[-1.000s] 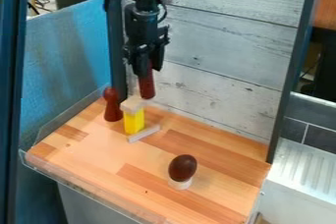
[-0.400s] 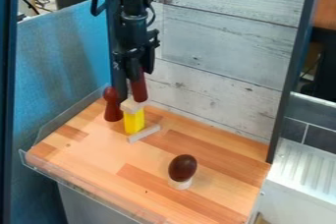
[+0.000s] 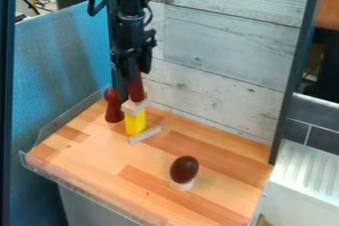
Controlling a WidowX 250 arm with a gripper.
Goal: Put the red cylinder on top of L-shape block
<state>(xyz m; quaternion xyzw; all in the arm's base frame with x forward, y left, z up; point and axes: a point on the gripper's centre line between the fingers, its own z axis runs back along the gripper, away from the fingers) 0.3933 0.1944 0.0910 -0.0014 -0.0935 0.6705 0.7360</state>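
The gripper (image 3: 133, 69) hangs at the upper left of the board, shut on the upper part of the red cylinder (image 3: 136, 89). The cylinder is close to upright, and its lower end overlaps the pale block (image 3: 135, 106) at the top of the stack; I cannot tell whether the two touch. That pale block rests on a yellow block (image 3: 136, 122). A thin pale strip (image 3: 145, 135) lies at the foot of the yellow block. Which piece is the L-shape block is not clear.
A dark red pin-shaped piece (image 3: 113, 106) stands just left of the stack. Toward the front, a dark brown egg-shaped piece (image 3: 184, 169) sits on a small pale base (image 3: 181, 185). A whitewashed plank wall (image 3: 218, 61) rises behind the wooden board (image 3: 99, 155).
The gripper has moved left and slightly down, carrying the red cylinder from behind the stack's right side to over the pale block. The blocks have stayed put.
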